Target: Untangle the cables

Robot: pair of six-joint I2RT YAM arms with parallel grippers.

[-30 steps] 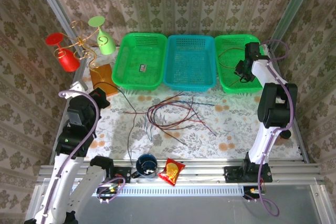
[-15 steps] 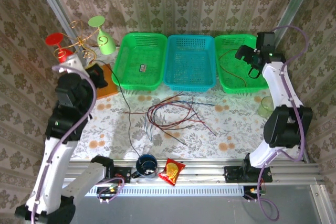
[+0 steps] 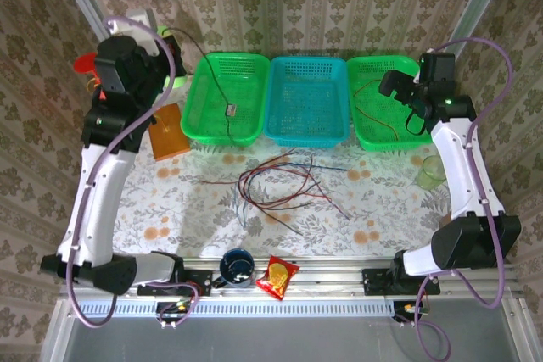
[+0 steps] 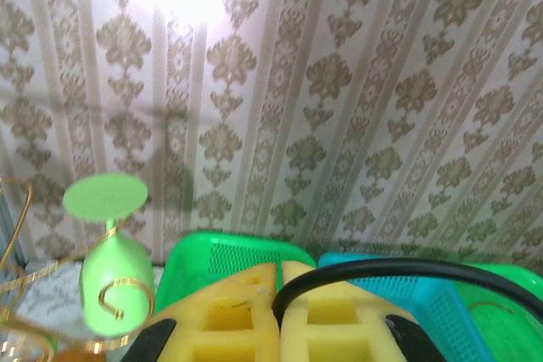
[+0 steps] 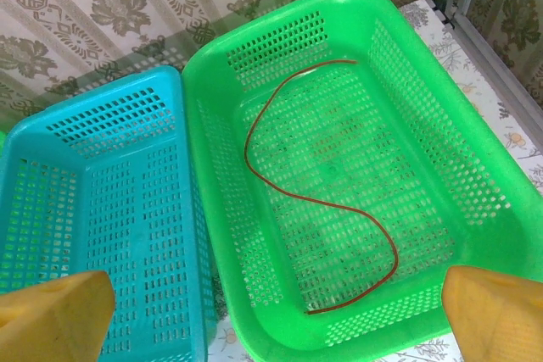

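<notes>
A floral-patterned table [image 3: 386, 209] is enclosed by damask-papered walls [image 3: 339, 6]. Most of the cables [image 3: 280, 186] are left tangled near the table's middle. The left gripper [image 4: 278, 281], raised high, is clenched on a black cable [image 4: 399, 265] that is trailed into the left green basket [image 3: 208, 95]. The right gripper [image 5: 278, 281] is spread wide above the right green basket [image 5: 441, 150], where one red cable [image 5: 327, 203] is laid.

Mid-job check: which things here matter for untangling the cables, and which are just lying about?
Job: black cable in the left gripper; red cable in the right green basket; cable tangle; left green basket; teal basket.
Lying about: blue mug; snack packet; green glass; red glass; green cup; brown board.
</notes>
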